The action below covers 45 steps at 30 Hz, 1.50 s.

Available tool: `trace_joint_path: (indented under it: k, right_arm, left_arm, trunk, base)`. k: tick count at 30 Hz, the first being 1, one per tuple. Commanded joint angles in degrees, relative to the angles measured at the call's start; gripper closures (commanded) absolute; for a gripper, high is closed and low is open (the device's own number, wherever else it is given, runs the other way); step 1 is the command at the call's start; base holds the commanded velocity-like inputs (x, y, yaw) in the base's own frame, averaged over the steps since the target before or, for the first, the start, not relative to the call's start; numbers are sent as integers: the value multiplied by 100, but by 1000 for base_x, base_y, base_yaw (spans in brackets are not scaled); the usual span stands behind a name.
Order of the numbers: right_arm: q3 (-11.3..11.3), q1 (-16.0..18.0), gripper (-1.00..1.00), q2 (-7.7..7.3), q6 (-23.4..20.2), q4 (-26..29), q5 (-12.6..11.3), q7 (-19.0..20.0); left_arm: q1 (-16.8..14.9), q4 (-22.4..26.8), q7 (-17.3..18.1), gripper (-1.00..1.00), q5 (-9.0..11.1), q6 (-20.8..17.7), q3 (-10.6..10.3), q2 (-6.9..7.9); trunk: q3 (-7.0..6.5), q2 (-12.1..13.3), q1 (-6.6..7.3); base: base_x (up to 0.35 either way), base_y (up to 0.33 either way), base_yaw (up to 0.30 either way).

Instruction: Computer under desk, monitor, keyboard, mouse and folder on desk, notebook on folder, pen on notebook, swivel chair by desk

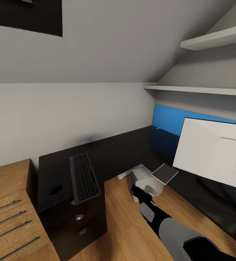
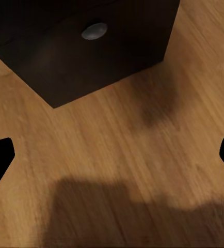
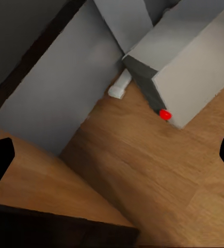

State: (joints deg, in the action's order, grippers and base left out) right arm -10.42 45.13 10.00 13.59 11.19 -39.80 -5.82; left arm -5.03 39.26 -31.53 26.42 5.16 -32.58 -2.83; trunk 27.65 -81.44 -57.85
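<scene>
Two claws show as dark fingertips spread wide apart over the wooden floor [image 2: 117, 155], each holding nothing. On the black worktop [image 1: 118, 152], the keyboard [image 1: 83, 178] lies near the front edge above the drawers [image 1: 79, 221]. What may be the mouse [image 1: 55, 189] sits left of it. The monitor [image 1: 214, 152] stands along the right wing, white back showing. The computer [image 1: 147, 181] rests on the floor beneath, tilted.

Desk [image 1: 118, 152] glossy black; keyboard [image 1: 83, 178] grey, dark keys; monitor [image 1: 214, 152] back white; computer [image 3: 194, 77] light grey, red dot; floor [image 1: 125, 224] wood-grain; wall panel [image 1: 168, 119] bright blue.
</scene>
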Motion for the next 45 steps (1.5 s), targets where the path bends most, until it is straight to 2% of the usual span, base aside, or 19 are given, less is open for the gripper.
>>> trace_joint_path:
  k: [1,2,5,8,13,20,25,29,31,32,33,35,38,45]
  right_arm:
    - [-52,4,-100,0,26,0,-326,79]
    - [-59,4,-100,0,34,3,-590,245]
    - [-63,0,-100,0,43,-11,-779,544]
    - [-65,-7,-100,-10,41,-15,-838,740]
    - [-66,-17,-100,-166,39,-21,-896,1078]
    - [-73,-26,-100,-187,158,-26,-866,1157]
    - [-77,-30,-100,-163,1055,-28,-882,1132]
    - [-33,-31,-100,-169,1390,-21,-968,1103]
    - [22,-31,-100,-175,1479,-15,-1142,1071]
    - [22,-31,-100,-175,1479,-15,-1142,1071]
    - [109,-31,-100,-182,1527,-6,-1571,1043]
    - [131,-31,-100,-186,1537,5,-1791,1037]
    - [137,-31,-100,-189,1555,18,-1924,1044]
    - [112,-31,-100,-192,1633,32,-2026,1190]
  left_arm:
    - [-7,91,-42,-100,63,45,-28,7]
    - [-7,185,-52,-100,68,45,-24,7]
    - [-7,251,-60,-100,72,46,-16,9]
    - [-7,267,-66,-100,73,46,-15,10]
    - [-7,281,-66,-100,74,46,-17,10]
    - [-7,283,-68,-100,69,46,-19,10]
    - [-7,298,-69,-100,65,145,-20,12]
    - [-7,350,-54,-100,65,301,-11,23]
    - [-7,390,-46,-100,65,443,-4,39]
    - [-7,390,-46,-100,65,443,-4,39]
    - [-7,452,-42,-100,70,606,3,61]
    - [-7,473,-44,-100,72,646,4,66]
    - [-7,483,-45,-100,73,666,5,69]
    - [-7,488,-47,-100,74,681,6,72]
  trunk:
    - [24,-43,-22]
    - [42,-84,-44]
    - [96,-204,-110]
    - [150,-324,-175]
    - [239,-525,-285]
    - [365,-805,-439]
    - [455,-1006,-549]
    - [527,-1166,-637]
    - [563,-1247,-681]
    - [581,-1287,-703]
    - [598,-1327,-725]
    - [634,-1407,-768]
    - [688,-1527,-834]
    - [814,-1808,-988]
  base:
    - [0,0,0]
    - [0,0,0]
    - [0,0,0]
    - [0,0,0]
    - [0,0,0]
    - [0,0,0]
    - [0,0,0]
    - [0,0,0]
    - [0,0,0]
    - [0,0,0]
    - [0,0,0]
    - [0,0,0]
    - [0,0,0]
    - [0,0,0]
